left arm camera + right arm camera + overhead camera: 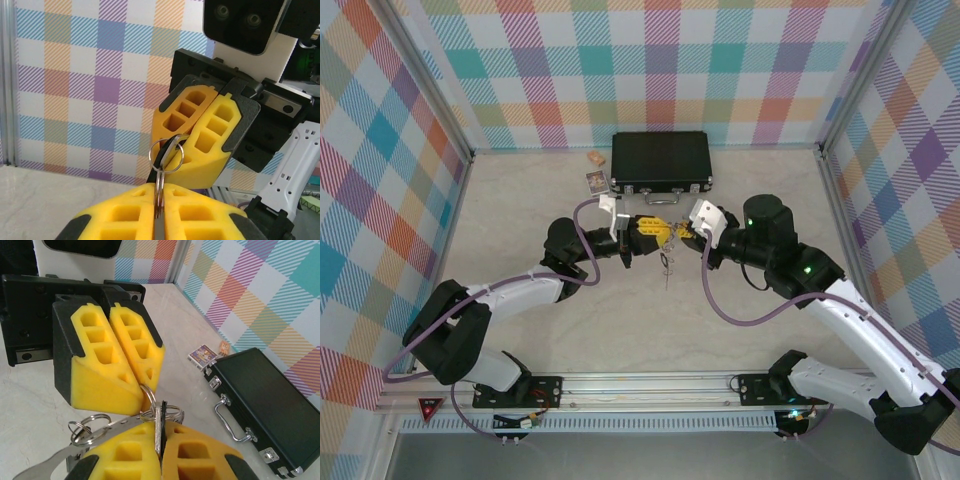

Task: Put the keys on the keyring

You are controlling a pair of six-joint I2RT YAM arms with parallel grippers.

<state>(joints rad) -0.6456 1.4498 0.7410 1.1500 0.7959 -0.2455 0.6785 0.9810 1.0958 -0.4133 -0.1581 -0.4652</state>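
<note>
Grey keyring [55, 456] — key [160, 432] just beside

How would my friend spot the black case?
Look to the far end of the table, near the checked back wall. The black case lies flat there, with a silver handle on its near side. It is far bigger than the two little cards beside it.

Yellow fingers [215, 150], grey metal keyring [60, 455], black case [660, 160], pastel plaid walls [650, 70], pale beige marbled table [650, 330].

Bright, even light (shadows soft); the right tool [160, 427] blurs close up.
</note>
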